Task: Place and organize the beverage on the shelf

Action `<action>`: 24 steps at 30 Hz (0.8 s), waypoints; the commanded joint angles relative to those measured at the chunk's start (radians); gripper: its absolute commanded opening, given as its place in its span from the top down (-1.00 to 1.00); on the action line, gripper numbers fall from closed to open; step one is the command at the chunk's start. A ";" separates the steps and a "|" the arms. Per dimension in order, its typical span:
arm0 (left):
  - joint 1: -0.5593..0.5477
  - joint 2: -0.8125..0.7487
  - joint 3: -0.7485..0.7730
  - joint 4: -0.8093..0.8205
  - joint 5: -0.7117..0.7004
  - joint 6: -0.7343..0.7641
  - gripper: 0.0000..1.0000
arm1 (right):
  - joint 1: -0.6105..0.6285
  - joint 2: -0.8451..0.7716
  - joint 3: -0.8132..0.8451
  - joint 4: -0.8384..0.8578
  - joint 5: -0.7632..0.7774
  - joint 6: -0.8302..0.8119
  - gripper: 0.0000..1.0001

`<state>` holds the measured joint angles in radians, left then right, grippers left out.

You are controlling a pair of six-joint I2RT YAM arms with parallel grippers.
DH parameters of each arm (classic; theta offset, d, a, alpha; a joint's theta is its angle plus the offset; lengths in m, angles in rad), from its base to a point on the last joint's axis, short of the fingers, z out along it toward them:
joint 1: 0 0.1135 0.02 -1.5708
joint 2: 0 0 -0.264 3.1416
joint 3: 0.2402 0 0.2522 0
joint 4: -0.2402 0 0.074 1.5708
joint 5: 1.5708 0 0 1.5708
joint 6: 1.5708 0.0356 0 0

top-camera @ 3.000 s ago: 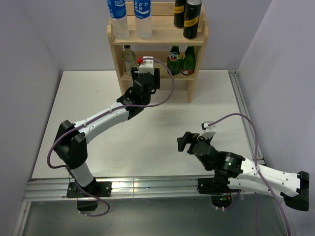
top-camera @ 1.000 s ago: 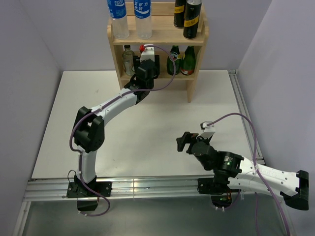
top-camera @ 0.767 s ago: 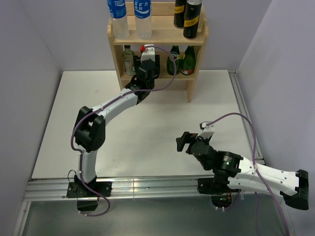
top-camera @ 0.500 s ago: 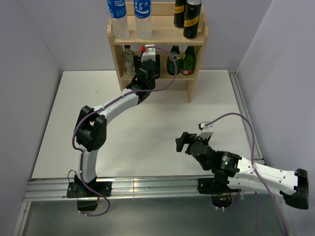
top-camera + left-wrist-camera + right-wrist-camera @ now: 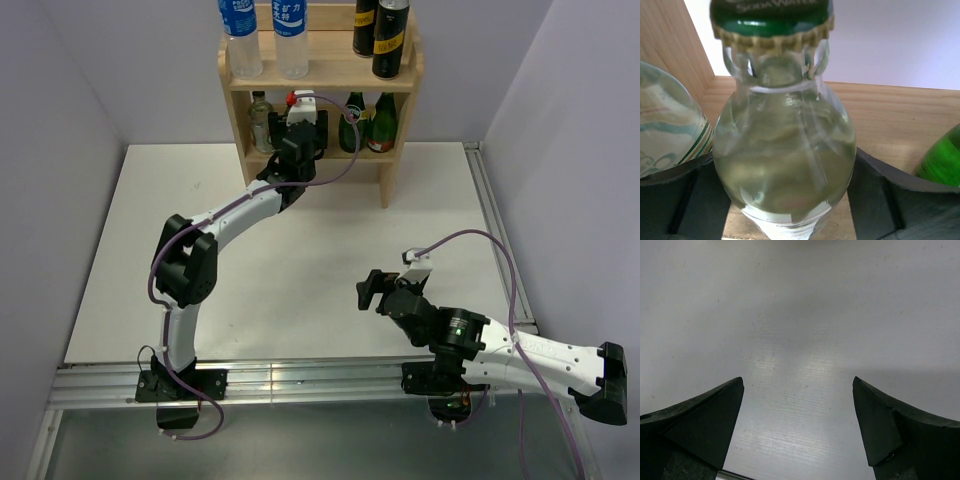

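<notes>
While the green-capped bottle (image 5: 785, 115) stands on the shelf's (image 5: 320, 82) lower board between the left pincer's (image 5: 785, 170) fingers, placement is judged nearly finished. Whether it is gripped cannot be told. A straight withdrawal is called for next. The right pincer (image 5: 797, 382) is held released over the desk (image 5: 130, 250).

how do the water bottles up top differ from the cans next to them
The water bottles are clear with blue labels; the cans are dark with yellow bands. The water bottles stand on the left of the top board, the cans on its right. All four stand upright on the shelf.
</notes>
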<state>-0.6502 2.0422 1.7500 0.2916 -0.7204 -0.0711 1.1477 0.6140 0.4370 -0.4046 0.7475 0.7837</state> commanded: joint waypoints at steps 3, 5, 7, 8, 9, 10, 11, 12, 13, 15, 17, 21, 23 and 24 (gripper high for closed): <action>0.044 -0.080 0.011 0.070 0.015 -0.015 -0.80 | 0.006 -0.002 0.002 0.018 0.023 0.006 -0.93; 0.046 -0.092 0.002 0.051 0.025 -0.027 -0.86 | 0.006 0.000 0.003 0.016 0.021 0.006 -0.93; 0.044 -0.103 -0.009 0.043 0.032 -0.041 -0.88 | 0.007 -0.002 0.003 0.018 0.021 0.005 -0.93; 0.046 -0.114 -0.017 0.035 0.039 -0.044 -0.89 | 0.007 -0.002 0.003 0.018 0.020 0.006 -0.93; 0.046 -0.122 -0.023 0.023 0.044 -0.050 -0.91 | 0.006 0.000 0.003 0.018 0.021 0.005 -0.93; 0.043 -0.129 -0.029 0.012 0.048 -0.062 -0.93 | 0.006 0.000 0.003 0.018 0.021 0.006 -0.93; 0.044 -0.149 -0.046 0.009 0.052 -0.068 -0.96 | 0.006 0.000 0.005 0.016 0.023 0.006 -0.94; 0.043 -0.160 -0.056 0.001 0.053 -0.073 -0.97 | 0.006 0.001 0.005 0.016 0.024 0.006 -0.93; 0.040 -0.171 -0.067 -0.005 0.056 -0.088 -0.99 | 0.006 0.001 0.006 0.016 0.024 0.006 -0.93; 0.038 -0.203 -0.093 -0.020 0.081 -0.099 -0.99 | 0.006 0.000 0.005 0.018 0.024 0.006 -0.93; 0.037 -0.221 -0.106 -0.028 0.091 -0.099 -0.99 | 0.007 -0.002 0.005 0.016 0.024 0.006 -0.93; 0.030 -0.237 -0.113 -0.058 0.108 -0.099 -0.99 | 0.006 -0.014 0.002 0.015 0.026 0.009 -0.93; 0.030 -0.243 -0.124 -0.069 0.127 -0.101 -0.99 | 0.006 -0.014 0.000 0.015 0.027 0.009 -0.93; 0.030 -0.246 -0.129 -0.072 0.130 -0.105 -0.99 | 0.006 -0.017 0.000 0.015 0.029 0.011 -0.93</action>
<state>-0.6277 1.8542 1.6371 0.2199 -0.6083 -0.1551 1.1477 0.6086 0.4370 -0.4046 0.7475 0.7841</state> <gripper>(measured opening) 0.993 0.968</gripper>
